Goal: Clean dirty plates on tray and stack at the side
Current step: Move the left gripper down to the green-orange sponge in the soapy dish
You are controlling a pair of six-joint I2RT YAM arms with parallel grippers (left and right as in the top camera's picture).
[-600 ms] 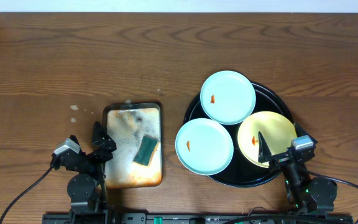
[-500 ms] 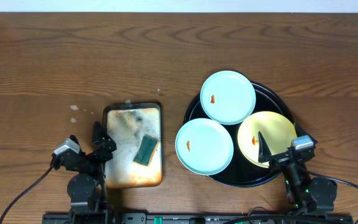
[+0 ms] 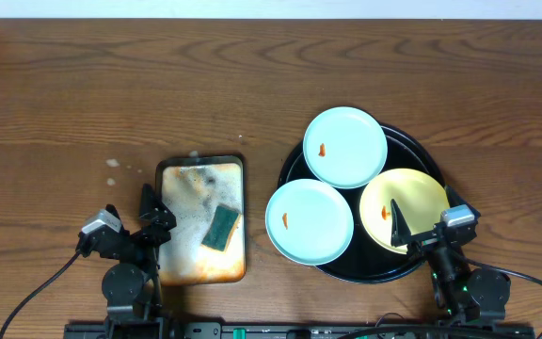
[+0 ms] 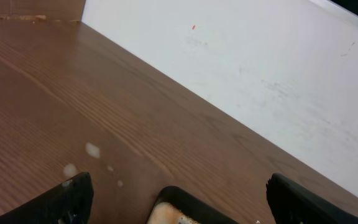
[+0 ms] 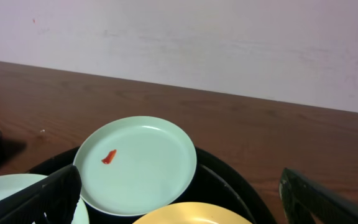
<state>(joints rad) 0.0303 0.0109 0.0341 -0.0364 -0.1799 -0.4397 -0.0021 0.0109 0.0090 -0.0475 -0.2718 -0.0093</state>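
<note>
Black tray (image 3: 365,271) at right, yellow plate (image 3: 417,193) on its near right part, below wide-spread right gripper (image 3: 424,215), far light-blue plate (image 3: 345,146) and near light-blue plate (image 3: 310,221) leftward, left gripper (image 3: 128,209) likewise spread, beside soapy pan (image 3: 188,193), well left of tray.

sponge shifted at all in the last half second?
No. The green sponge lies at the same spot in the soapy pan, near its right edge, as in the earlier overhead views.

Yellow plate (image 5: 191,214), pan (image 4: 166,214): cropped in wrist views
</note>
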